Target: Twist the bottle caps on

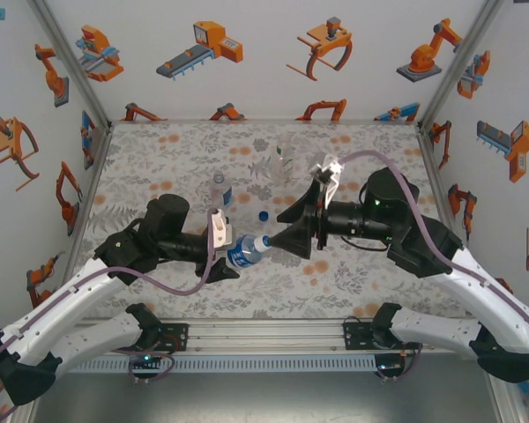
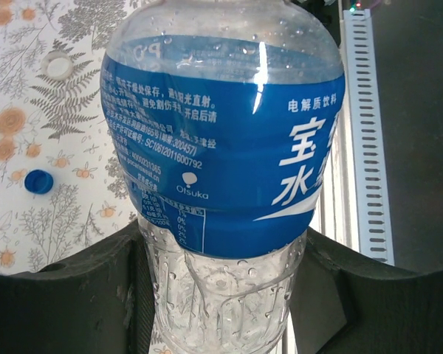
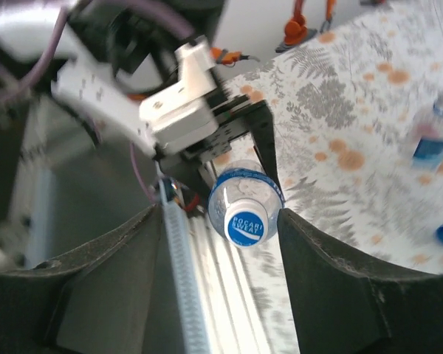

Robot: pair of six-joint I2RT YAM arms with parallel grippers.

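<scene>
The left gripper (image 2: 221, 247) pinches the squat blue-labelled bottle (image 2: 221, 140) in its jaws, holding it sideways above the tabletop (image 1: 159, 167). At the bottle's right end, its printed cap (image 3: 247, 223) sits just beyond the tips of the right gripper's (image 3: 221, 221) spread jaws. A loose blue cap (image 1: 263, 214) lies behind the bottle.

Left arm (image 1: 79, 291) and right arm (image 1: 463, 269) angle inward, nose to nose: left tool (image 1: 227, 256) clamps the bottle (image 2: 221, 147), right tool (image 3: 221, 214) faces it, jaws parted.
</scene>
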